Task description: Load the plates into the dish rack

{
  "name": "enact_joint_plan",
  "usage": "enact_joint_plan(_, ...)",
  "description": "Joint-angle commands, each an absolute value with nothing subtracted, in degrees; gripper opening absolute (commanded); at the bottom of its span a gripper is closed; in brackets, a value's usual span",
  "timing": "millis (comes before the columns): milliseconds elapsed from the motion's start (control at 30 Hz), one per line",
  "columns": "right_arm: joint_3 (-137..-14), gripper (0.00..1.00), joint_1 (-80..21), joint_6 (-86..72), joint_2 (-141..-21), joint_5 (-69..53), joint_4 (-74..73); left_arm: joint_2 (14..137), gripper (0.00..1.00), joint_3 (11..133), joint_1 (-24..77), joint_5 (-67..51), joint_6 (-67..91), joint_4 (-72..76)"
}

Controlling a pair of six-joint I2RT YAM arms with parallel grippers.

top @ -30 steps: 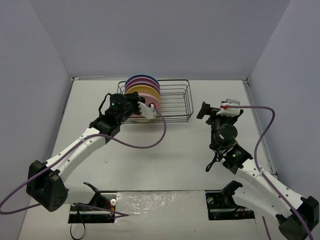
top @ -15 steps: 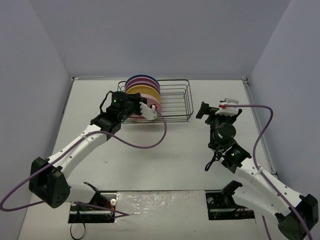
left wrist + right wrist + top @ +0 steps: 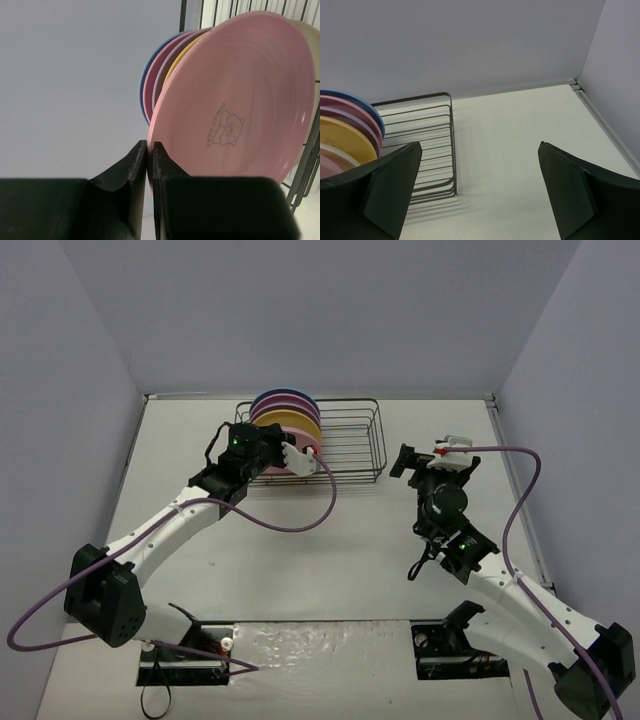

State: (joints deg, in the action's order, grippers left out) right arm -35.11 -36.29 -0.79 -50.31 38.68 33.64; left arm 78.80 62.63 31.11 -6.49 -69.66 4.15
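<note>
Left claw (image 3: 149, 148) clenched on the rim of the front pink plate (image 3: 235, 100), fingers (image 3: 135, 165) nearly touching with the plate edge pinched between them. That plate stands on edge, bear emblem facing the wrist camera. Packed close behind it: yellow plate (image 3: 176, 60), then purple and pink rims, and the blue plate (image 3: 143, 90) at the back. Cream plate (image 3: 311, 45) peeks out past the pink plate's far rim, exact slot cannot tell. In the top view the left claw (image 3: 303, 454) sits at the near wall of the rack (image 3: 360, 440), with all the plates (image 3: 285, 415) bunched upright in the rack's left end. Rack lies at the far side of the table (image 3: 330, 550). Right claw (image 3: 479, 150) released, fingers spread wide with nothing between them, hovering over the table to the right of the rack, well apart from the plates. In the top view it is near the rack's right end, not touching
</note>
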Motion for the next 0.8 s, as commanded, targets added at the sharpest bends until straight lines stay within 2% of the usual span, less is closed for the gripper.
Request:
enact_joint_plan(0,-36.5,1.0,-35.7,-0.6,-51.6,39.7,39.2,76.5,0.0,64.1,31.1,-4.1,-70.1,11.3)
enact_joint_plan(467,-36.8,1.0,-35.3,-0.5,-52.6,39.2,39.4,77.1,0.0,58.1,32.6,-3.8,-71.9,14.5)
enact_joint_plan(700,-36.9,1.0,-35.1,-0.5,-53.0,39.3,39.4,77.4,0.0,58.8,33.3,-3.8,-69.6,12.7)
enact_joint_plan(767,-36.8,1.0,-35.1,-0.5,-53.1,39.2,39.3,78.2,0.07,59.7,33.3,-3.9,-69.2,11.7)
